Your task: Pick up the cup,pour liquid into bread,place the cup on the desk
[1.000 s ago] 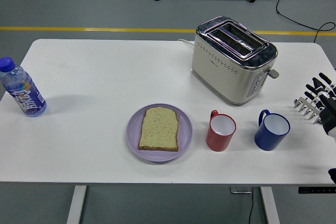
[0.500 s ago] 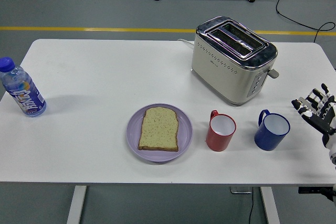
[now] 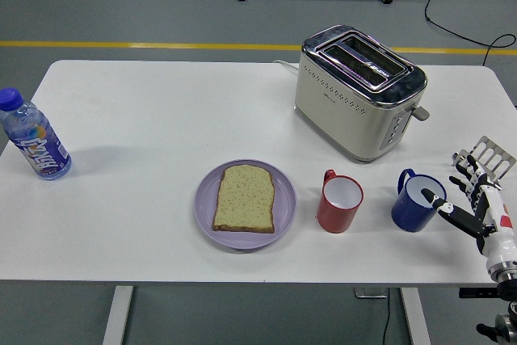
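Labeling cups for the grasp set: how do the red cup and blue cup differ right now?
The red cup stands nearer the bread plate; the blue cup stands further right. The right hand, fingers open, is right beside the blue cup; nothing is near the red cup. Both are upright, white inside, handles pointing up-left.

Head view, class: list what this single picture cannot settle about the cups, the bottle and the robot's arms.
- Red cup and blue cup: whether they hold liquid; the interiors look pale, contents unclear.
- Bottle: label print too small to read.
- Right hand: arm cut off by the right edge.
- Left arm: outside the frame entirely.
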